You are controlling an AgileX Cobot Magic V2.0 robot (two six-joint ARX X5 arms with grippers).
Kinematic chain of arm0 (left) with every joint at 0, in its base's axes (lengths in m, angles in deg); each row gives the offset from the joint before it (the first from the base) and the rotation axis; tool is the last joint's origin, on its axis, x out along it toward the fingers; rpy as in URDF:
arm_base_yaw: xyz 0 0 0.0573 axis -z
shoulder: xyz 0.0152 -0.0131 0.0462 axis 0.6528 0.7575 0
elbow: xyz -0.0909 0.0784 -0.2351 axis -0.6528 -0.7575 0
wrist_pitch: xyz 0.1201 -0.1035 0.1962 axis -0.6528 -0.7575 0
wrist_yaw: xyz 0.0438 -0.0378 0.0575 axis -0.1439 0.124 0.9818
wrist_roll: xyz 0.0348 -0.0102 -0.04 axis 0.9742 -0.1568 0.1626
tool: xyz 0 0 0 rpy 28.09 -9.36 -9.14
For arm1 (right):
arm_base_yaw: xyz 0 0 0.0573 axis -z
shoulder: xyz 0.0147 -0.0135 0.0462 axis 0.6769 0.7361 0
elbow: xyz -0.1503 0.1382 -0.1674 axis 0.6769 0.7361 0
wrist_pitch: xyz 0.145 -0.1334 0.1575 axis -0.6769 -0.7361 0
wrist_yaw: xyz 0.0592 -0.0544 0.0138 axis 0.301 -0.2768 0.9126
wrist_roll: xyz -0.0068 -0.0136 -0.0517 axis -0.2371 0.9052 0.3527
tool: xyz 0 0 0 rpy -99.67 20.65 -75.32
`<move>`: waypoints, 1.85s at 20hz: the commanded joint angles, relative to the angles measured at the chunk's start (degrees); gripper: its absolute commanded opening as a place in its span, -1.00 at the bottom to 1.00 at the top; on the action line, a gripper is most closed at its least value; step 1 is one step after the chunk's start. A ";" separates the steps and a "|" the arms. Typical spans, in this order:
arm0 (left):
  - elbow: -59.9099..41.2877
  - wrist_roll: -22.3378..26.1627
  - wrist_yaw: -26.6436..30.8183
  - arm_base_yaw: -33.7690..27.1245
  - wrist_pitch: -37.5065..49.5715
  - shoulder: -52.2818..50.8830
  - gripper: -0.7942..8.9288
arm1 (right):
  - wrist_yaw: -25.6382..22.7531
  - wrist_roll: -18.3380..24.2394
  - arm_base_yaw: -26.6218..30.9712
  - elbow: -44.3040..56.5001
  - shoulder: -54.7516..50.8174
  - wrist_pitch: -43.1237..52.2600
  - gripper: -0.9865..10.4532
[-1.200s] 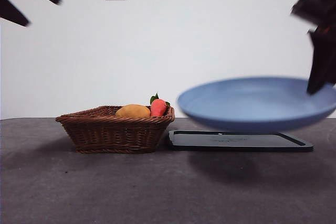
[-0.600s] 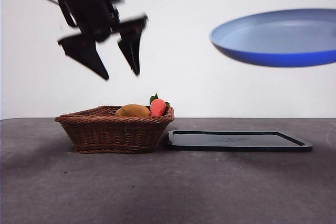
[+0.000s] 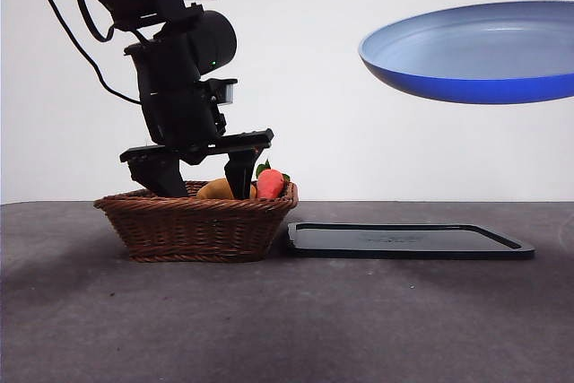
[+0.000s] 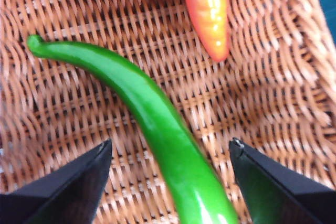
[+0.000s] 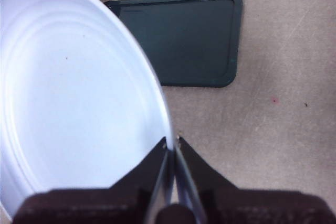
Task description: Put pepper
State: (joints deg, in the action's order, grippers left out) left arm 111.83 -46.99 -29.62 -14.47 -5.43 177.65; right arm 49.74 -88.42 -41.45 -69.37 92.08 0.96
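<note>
The left tool, jaws apart, straddles the long glossy green pepper lying in the brown wicker basket. The right tool is clamped on the rim of a raised round blue plate. The grasp seems underway; next the jaws likely need closing on the pepper.

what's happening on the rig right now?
The left end effector is down inside the wicker basket, jaws open on either side of the green pepper, not yet closed on it. The right end effector holds the blue plate by its rim, raised above the black tray.
</note>
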 commanded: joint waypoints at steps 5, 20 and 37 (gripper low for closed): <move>1.25 -0.61 1.44 1.46 0.13 3.32 -0.04 | 0.26 -0.57 -0.04 -0.92 0.20 0.57 -0.82; 1.25 -0.79 2.38 2.16 -3.48 2.69 -0.53 | 0.24 -0.55 -0.04 -0.92 0.26 0.59 -0.82; 1.27 -0.57 -10.51 8.50 -5.22 -20.35 -0.53 | 5.31 -3.91 -0.09 -0.92 16.22 6.01 -0.82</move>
State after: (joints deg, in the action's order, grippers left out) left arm 112.01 -47.41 -40.07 -6.14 -10.72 155.85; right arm 54.92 -91.11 -41.47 -69.37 108.72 6.52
